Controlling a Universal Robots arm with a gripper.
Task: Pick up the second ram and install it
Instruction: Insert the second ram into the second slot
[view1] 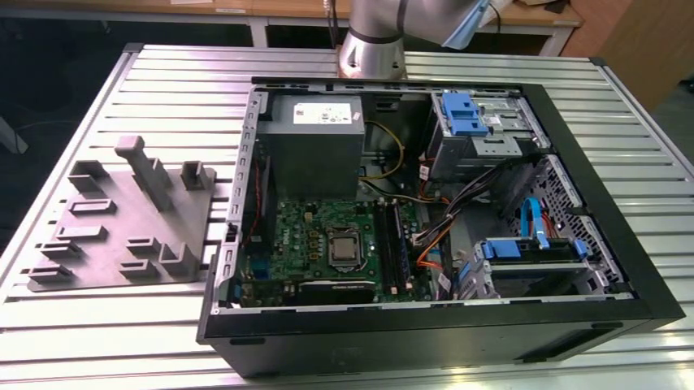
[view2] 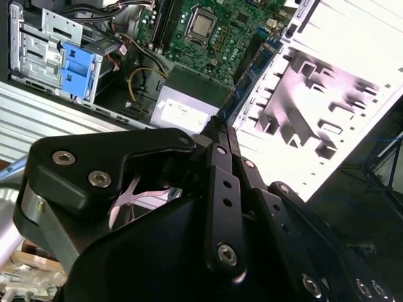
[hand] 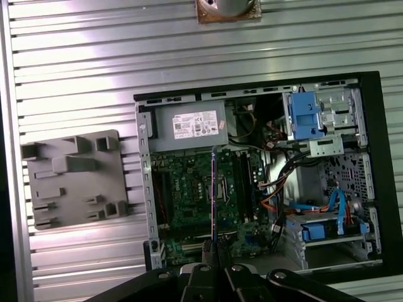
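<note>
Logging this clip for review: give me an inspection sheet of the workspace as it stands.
Surface: slatted metal table, carrying an open computer case.
Job's things: second ram held edge-on in the gripper over the motherboard, not installed.
Clutter: grey fixture plate beside the case, on the exterior view's left.
Grippers: gripper shut on the second ram.
Cables: orange, black, blue and yellow cables inside the case.
Surroundings: arm base at the table's far edge; wooden bench behind.

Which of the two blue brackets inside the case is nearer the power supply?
The blue bracket in the bay beside the power supply; the other bracket sits far from it, at the opposite end.
</note>
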